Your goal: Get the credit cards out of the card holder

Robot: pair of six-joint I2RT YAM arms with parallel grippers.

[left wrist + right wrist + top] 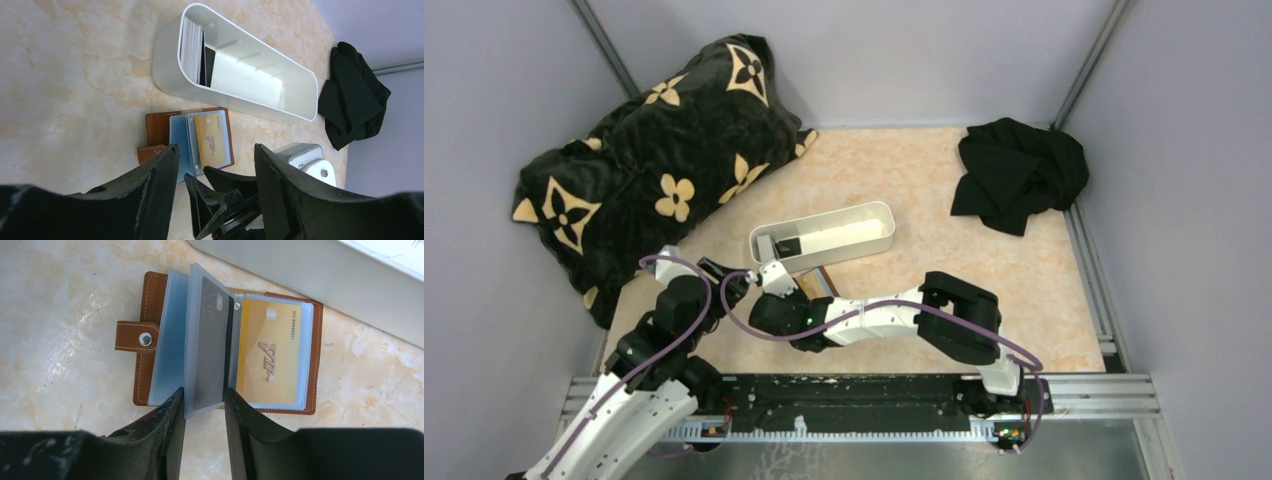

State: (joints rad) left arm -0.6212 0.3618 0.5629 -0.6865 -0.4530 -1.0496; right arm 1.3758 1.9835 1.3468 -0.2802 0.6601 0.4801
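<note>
Arms seen from above: the left arm [639,375] rises from the near-left corner, bent at the elbow, and its left gripper [736,287] points at the near end of the tray [864,213]. The right arm [959,315] folds at the elbow and runs leftward, low over the table [984,270]. The right gripper [792,283] sits just in front of the tray, over the card holder [824,283], of which only an edge shows. A pillow [654,160] lies far left and a black cloth [1019,175] far right.

Left wrist view: the left gripper [216,150] hangs above the table with jaws wide apart, gripping nothing. Beyond the fingers the card holder [160,127] lies open and flat, just beside the tray [167,65], with a gold card [211,140] in its right pocket. Cards [192,50] stand on edge at the tray's near end. The cloth [352,95] is well apart.

Right wrist view: the right gripper [205,400] points down at the open card holder [150,295], jaws narrowly apart. A clear sleeve [192,330] holding a dark card [210,355] stands up from the spine into the gap between the fingers [170,425]. Whether they pinch it I cannot tell. The gold card [270,357] lies flat in the right pocket.
</note>
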